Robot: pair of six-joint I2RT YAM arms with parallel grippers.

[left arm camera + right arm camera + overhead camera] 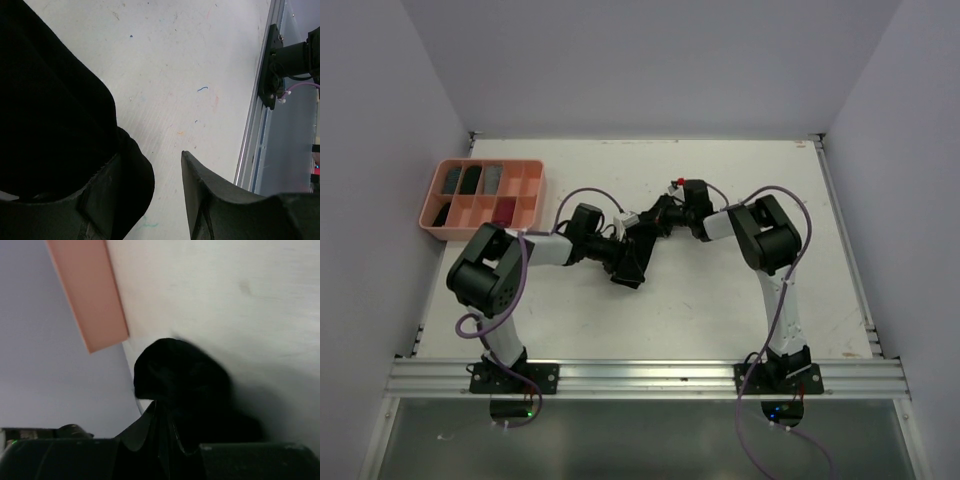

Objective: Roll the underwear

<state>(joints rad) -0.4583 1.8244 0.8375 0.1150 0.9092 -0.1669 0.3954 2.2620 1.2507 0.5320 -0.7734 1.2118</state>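
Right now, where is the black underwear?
In the top view, the black underwear is central, between the left gripper and right gripper.

A pink tray (490,163) is sitting on the white table (700,310), over by the far left edge.

The left arm (505,270) rises from its base at the near left edge of the table (720,300), folds back at the elbow and reaches right toward the table's middle, forearm low. The left pincer (160,170) has its two fingers apart, with a clear gap between them. The right arm (770,240) climbs from the near right edge, bends and stretches left. The right pincer (162,415) has its fingers pressed together on the black underwear (180,380).
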